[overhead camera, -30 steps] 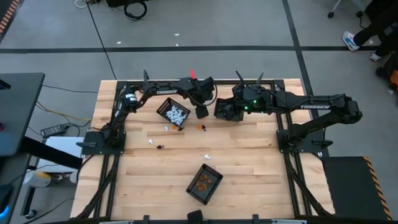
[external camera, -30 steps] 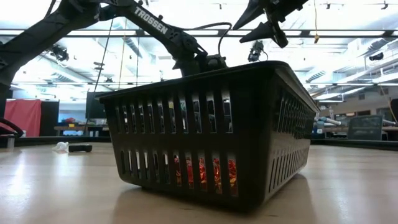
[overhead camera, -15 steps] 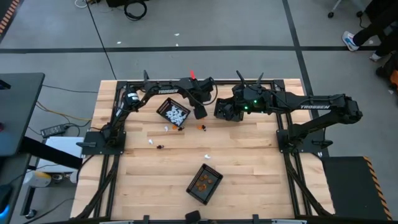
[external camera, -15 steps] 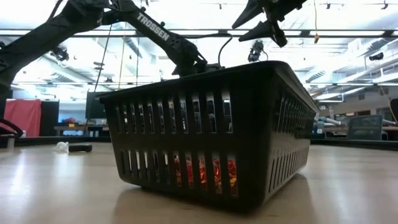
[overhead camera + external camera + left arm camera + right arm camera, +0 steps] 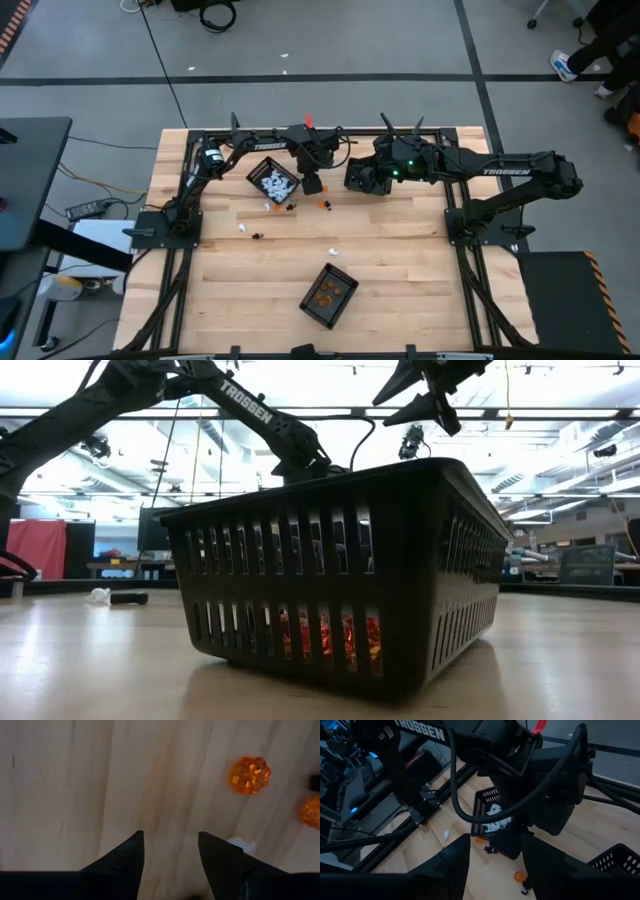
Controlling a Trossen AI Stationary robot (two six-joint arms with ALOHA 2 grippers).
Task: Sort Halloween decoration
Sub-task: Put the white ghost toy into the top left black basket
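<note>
The trinkets lie scattered on the table: orange ones (image 5: 323, 204), white ones (image 5: 268, 206) (image 5: 333, 249) and black ones (image 5: 258, 236). My left gripper (image 5: 312, 184) (image 5: 170, 851) is open and points down at the bare wood beside the basket of white trinkets (image 5: 272, 180). An orange pumpkin (image 5: 249, 775) and a second orange trinket (image 5: 311, 811) lie just ahead of it, and a white trinket (image 5: 240, 843) shows beside one finger. My right gripper (image 5: 360, 178) (image 5: 495, 855) is open at the far middle of the table, over a black basket (image 5: 620, 860).
A third black basket (image 5: 329, 294) (image 5: 340, 580) stands near the table's near edge with orange trinkets in it and fills the low view. The arms' black frames run along the left, right and far edges. Bare wood lies between the baskets.
My left gripper has moved a little toward the table's left edge, closer to the basket of white trinkets. My right arm has kept still.
</note>
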